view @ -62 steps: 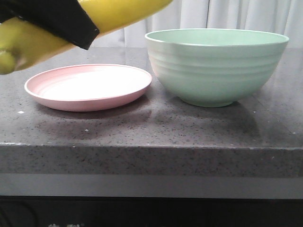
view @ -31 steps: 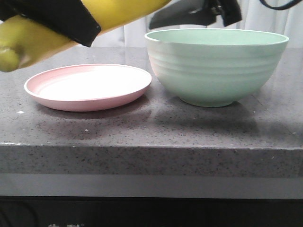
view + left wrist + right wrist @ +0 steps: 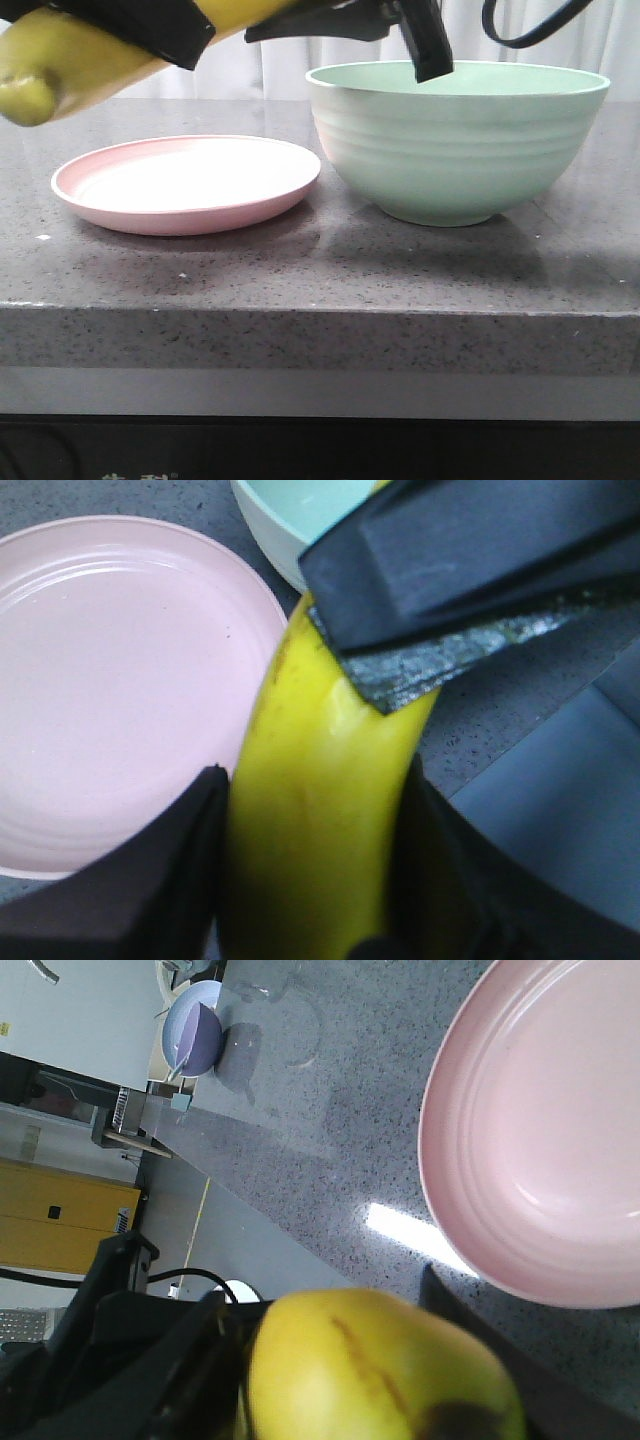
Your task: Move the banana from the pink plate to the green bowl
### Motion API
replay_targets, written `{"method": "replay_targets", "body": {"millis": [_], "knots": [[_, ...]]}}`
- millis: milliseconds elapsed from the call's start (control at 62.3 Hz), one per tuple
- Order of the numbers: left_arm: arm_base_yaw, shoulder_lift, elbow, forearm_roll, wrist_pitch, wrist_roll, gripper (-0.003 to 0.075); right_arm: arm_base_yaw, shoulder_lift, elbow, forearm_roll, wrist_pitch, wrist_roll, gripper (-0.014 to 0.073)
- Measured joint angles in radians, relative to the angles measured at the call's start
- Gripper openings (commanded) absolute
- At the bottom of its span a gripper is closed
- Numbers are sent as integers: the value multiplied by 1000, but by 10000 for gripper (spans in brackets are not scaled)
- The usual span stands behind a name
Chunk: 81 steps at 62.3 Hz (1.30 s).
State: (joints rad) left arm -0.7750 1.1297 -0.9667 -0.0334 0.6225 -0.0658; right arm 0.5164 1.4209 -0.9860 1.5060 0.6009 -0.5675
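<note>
While banana (image 3: pixel 70 60) hangs lifted above pink plate (image 3: pixel 190 185), left gripper (image 3: pixel 310 810) clenched on it, right gripper (image 3: pixel 425 45) newly enters above green bowl (image 3: pixel 455 140) rim; its grip state unclear. Plate now empty; carry to bowl remains, arms risk crowding.

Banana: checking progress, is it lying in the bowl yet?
No, the banana is held in the air above the plate, outside the bowl.
</note>
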Motion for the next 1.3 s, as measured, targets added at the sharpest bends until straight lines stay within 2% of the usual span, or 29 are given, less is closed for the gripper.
{"method": "replay_targets", "body": {"millis": [112,289,401,675,883,1092,1301], "knots": [[0,0,0,2,1,0,170,0,0,0,0,2,-2,171],[0,0,0,2,3,3,502,0,0,0,2,10,-27,161],[0,2,0,-2,-3,3,593,0,0,0,-8,39,-37,161],[0,2,0,2,-3,3,591,-102,0,-56,-113,60,-41,161],[-3,2,-2,0,-10,3,591,-272,0,-217,-238,165,-43,161],[-4,2,-2,2,-6,3,591,-416,12,-413,-464,201,-43,161],[-4,2,-2,2,-6,3,591,-413,108,-522,-712,223,-43,162]]}}
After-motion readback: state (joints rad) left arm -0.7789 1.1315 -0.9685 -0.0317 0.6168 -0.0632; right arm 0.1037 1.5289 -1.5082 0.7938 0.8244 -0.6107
